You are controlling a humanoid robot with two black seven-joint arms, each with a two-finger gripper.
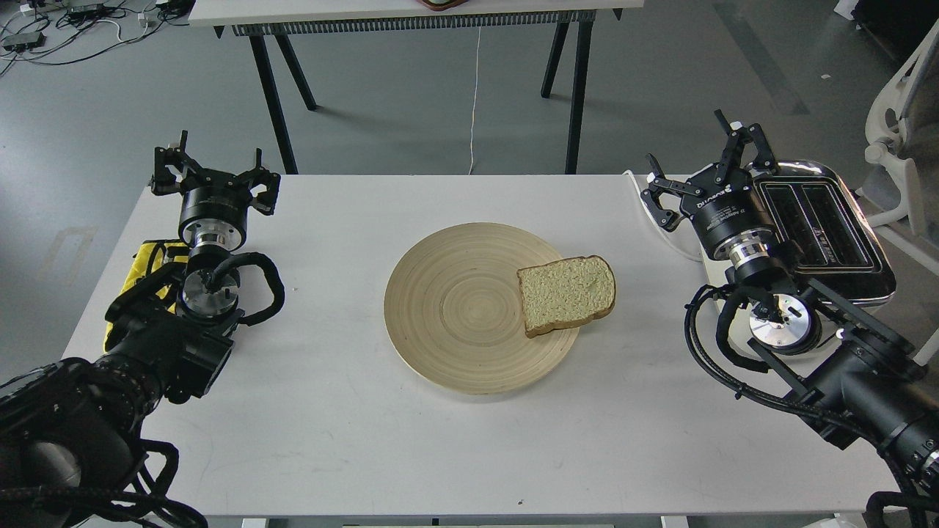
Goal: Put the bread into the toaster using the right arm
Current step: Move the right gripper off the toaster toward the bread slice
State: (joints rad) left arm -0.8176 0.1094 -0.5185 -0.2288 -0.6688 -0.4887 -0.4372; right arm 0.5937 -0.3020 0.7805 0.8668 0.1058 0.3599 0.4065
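A slice of pale tan bread (566, 294) with a brown crust lies flat on the right edge of a round wooden plate (455, 308), partly overhanging its rim. The toaster (818, 227), with a chrome top and two black slots, stands at the table's right edge. My right gripper (700, 165) hovers just left of the toaster, fingers spread open and holding nothing, well to the right of the bread. My left gripper (213, 169) is open near the table's back left corner.
A yellow cloth (150, 275) lies under my left arm at the table's left edge. The white table (352, 447) has a second table on black legs (275, 95) behind it. A white chair (899, 125) stands at the far right.
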